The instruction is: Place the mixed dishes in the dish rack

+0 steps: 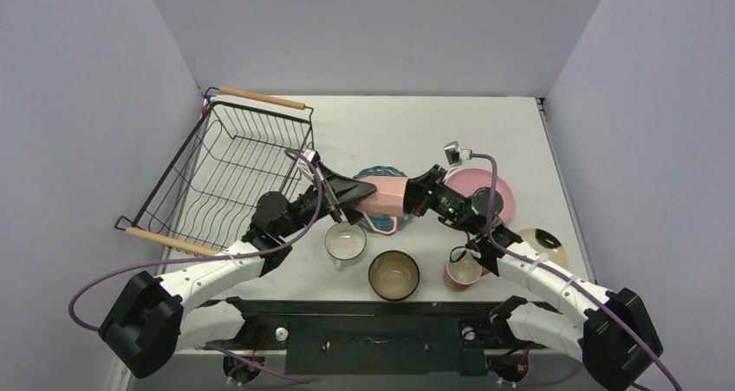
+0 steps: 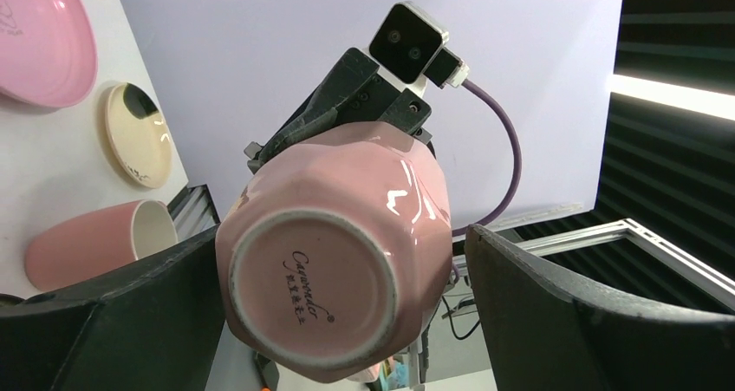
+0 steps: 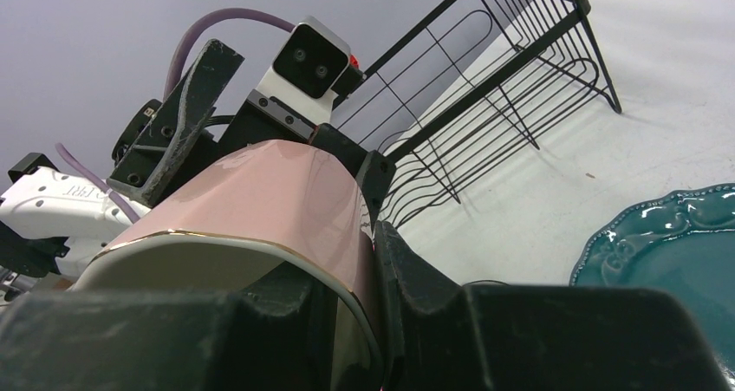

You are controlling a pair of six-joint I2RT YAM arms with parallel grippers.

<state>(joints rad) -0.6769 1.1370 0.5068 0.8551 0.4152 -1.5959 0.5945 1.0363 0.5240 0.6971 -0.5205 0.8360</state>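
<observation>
Seen from above, the pink mug [image 1: 387, 198] hangs on its side over the teal plate [image 1: 379, 176], between the two arms and near the dish rack [image 1: 227, 170]. The right fingers [image 1: 422, 197] pinch its rim, and the left fingers [image 1: 351, 186] stand wide around its base. I count three mugs: this one, plus a second pink mug [image 1: 464, 270] and a white mug [image 1: 345, 242] on the worktop [image 1: 416, 127]. There are three plates, the teal one, a pink plate [image 1: 490, 192] and a cream plate [image 1: 544, 245]. There is also one dark bowl [image 1: 394, 275] and one rack.

From the left wrist, the mug's glossy faceted body fills the gap between the spread fingers. Whether either finger touches it, I cannot tell. It looks like glazed ceramic, so I judge it stiff, fairly heavy, slick, and likely to chip against wire. The flat facets on the sides seem the safest place to hold it.

From the right wrist, one finger sits inside the gold-edged rim and one outside, clamped on the wall. That is a thin hold on a slippery lip, and the rack stands beyond.
</observation>
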